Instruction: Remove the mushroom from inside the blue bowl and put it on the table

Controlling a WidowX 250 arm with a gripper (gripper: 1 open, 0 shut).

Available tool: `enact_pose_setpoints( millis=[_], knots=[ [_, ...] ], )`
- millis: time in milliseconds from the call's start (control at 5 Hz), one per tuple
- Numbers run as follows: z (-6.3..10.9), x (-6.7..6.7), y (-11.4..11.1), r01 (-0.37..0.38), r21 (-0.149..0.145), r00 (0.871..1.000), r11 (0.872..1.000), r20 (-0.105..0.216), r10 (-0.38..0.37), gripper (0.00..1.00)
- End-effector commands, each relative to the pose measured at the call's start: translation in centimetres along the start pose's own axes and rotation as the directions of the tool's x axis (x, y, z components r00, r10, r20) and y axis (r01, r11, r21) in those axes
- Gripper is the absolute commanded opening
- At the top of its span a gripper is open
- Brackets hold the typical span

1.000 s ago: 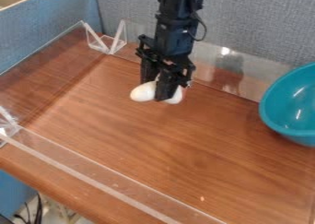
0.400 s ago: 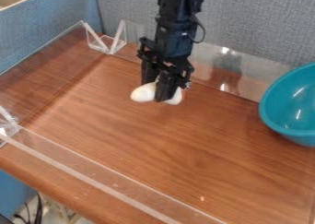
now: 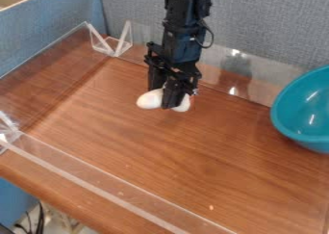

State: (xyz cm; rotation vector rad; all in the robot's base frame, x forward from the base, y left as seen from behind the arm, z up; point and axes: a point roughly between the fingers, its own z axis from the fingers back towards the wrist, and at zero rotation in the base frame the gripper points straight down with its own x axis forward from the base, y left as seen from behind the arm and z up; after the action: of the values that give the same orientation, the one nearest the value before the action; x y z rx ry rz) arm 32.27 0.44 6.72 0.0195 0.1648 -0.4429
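One gripper on my screen, pointing down, fingers clenched around the mushroom — low over the table, blue bowl well apart.

The table is a reddish-brown wooden top with low clear walls along its edges. The blue bowl stands on it at the right side. The mushroom is near the middle, low at the wood.

Open wood lying around a central arm

We are seeing the table lying bare left and front, the gripper with its mushroom blocking the middle, the blue bowl crowding the right, clear walls hemming the edges.
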Motion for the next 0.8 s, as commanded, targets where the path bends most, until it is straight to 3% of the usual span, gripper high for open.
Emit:
enact_pose_setpoints(
  millis=[0,600],
  knots=[
    [1.77,0.4,0.81,-0.012,0.024,0.998,1.0,0.066,0.011,0.0],
    [1.25,0.43,1.24,-0.002,0.018,0.998,1.0,0.06,0.001,0.0]
  ],
)
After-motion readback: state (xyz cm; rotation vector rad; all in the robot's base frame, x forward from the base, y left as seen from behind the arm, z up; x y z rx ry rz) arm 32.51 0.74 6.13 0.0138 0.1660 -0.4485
